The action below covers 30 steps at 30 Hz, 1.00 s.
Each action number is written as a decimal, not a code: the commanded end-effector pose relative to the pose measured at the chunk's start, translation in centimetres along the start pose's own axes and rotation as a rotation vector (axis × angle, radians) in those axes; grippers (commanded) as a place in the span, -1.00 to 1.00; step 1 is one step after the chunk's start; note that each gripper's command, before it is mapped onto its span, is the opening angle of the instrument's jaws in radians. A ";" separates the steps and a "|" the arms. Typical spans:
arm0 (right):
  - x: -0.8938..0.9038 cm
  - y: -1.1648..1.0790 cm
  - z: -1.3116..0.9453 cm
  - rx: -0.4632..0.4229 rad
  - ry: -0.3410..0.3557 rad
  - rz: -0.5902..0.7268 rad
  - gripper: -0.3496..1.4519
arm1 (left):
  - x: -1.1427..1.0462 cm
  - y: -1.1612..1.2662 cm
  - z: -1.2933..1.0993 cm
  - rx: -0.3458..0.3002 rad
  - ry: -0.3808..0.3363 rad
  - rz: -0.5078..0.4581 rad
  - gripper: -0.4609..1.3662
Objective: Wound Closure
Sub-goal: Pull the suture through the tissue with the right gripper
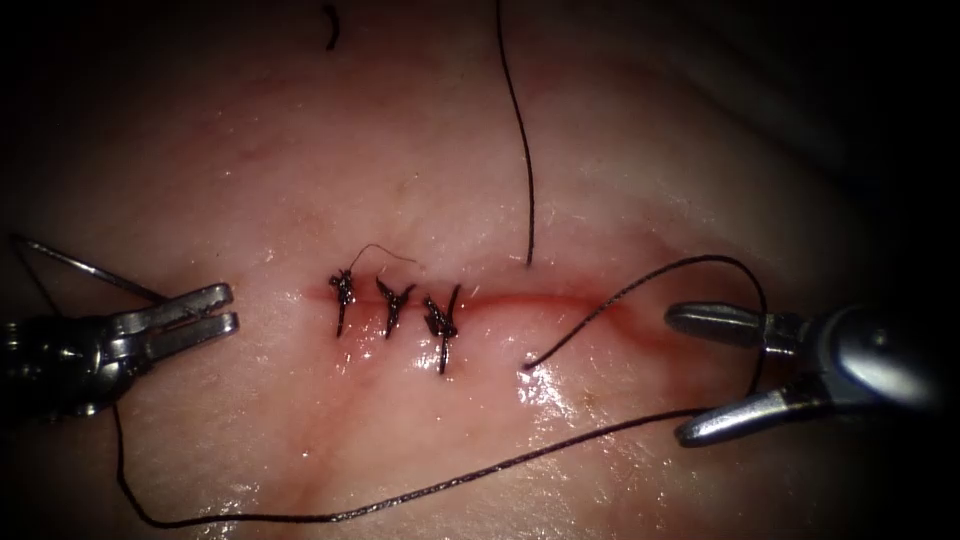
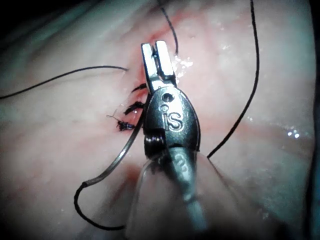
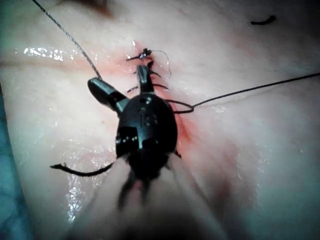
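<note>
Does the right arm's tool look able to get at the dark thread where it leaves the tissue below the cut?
Probably yes. The right silver tool is open and empty, with the dark thread already running past its jaws. The left tool, holding the curved needle, is far off.

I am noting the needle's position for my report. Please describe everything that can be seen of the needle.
The needle is a thin, curved, shiny wire that looks like steel. It lies out of the tissue, left of the cut. One end reaches the left tool; a grip cannot be confirmed. The other end carries the dark thread.
</note>
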 end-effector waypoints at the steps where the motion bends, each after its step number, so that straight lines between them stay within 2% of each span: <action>1: 0.00 -0.02 -0.11 0.000 0.002 -0.002 0.69 | -0.01 0.00 0.01 0.000 -0.001 0.000 -0.88; 7: 0.00 0.03 -0.63 -0.041 0.032 0.002 0.68 | -0.03 0.01 0.00 -0.001 0.000 0.002 -0.88; 11: -0.07 0.13 -0.76 -0.060 0.034 0.002 0.66 | -0.06 0.01 -0.02 -0.001 0.001 0.005 -0.88; 18: -0.32 0.37 -0.59 -0.088 0.034 -0.009 0.61 | -0.07 0.03 -0.03 -0.002 0.002 0.007 -0.88; 24: -0.77 0.71 -0.36 -0.114 0.002 -0.034 0.60 | -0.06 0.05 -0.04 0.000 0.001 0.007 -0.88; 26: -0.90 0.76 -0.30 -0.121 0.002 -0.043 0.61 | -0.06 0.05 -0.05 0.000 0.001 0.007 -0.88; 30: -1.03 0.78 -0.17 -0.128 -0.009 -0.052 0.58 | -0.07 0.05 -0.06 0.000 0.001 0.008 -0.88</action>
